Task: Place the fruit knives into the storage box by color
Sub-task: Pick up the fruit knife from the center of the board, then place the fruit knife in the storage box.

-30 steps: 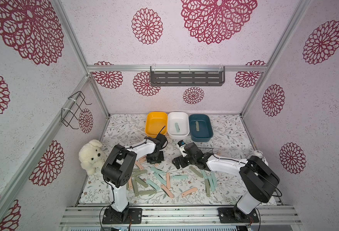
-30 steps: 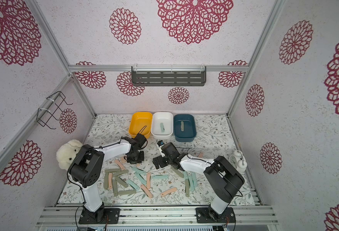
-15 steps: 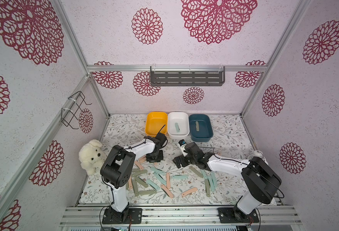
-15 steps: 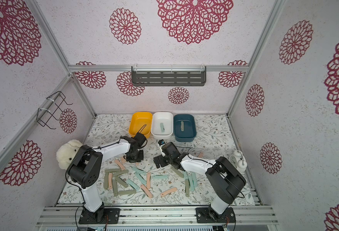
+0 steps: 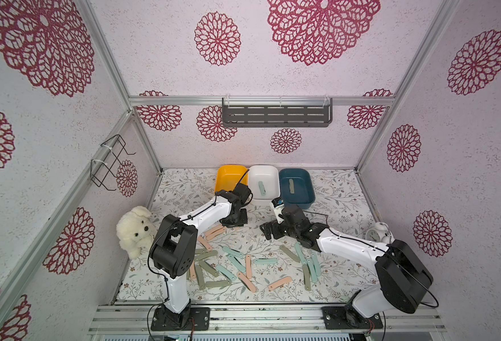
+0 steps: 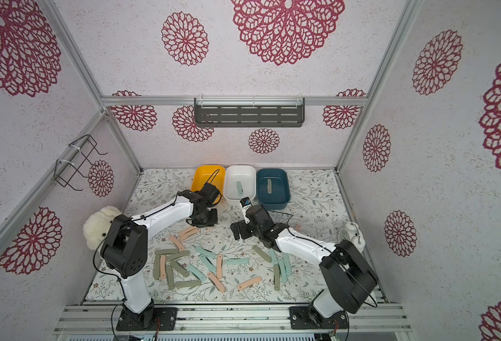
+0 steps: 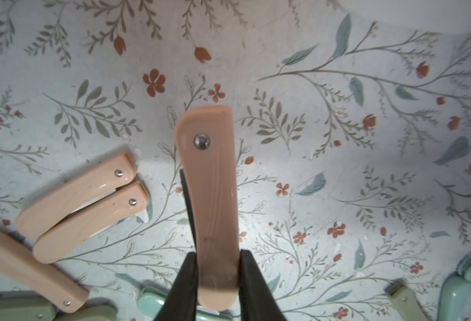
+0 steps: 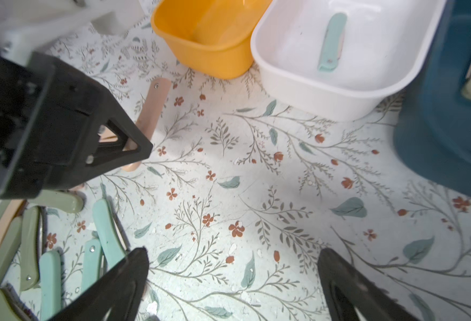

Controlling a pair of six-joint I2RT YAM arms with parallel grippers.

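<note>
Three bins [image 5: 270,175] in a row at the back, knives [image 5: 265,261] scattered before them, plush [image 5: 135,231] at left, clock [image 5: 377,234] at right

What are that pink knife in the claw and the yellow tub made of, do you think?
The held pink knife looks like glossy moulded plastic: soft highlights and faint flow streaks, with a shiny, probably metal rivet. The yellow tub seems to be smooth moulded plastic too: rounded corners, thin rim, soft sheen.

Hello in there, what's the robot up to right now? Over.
Left fingers shut on pink knife, near yellow box. Right fingers open, empty. Nothing seen blocking the way.
</note>
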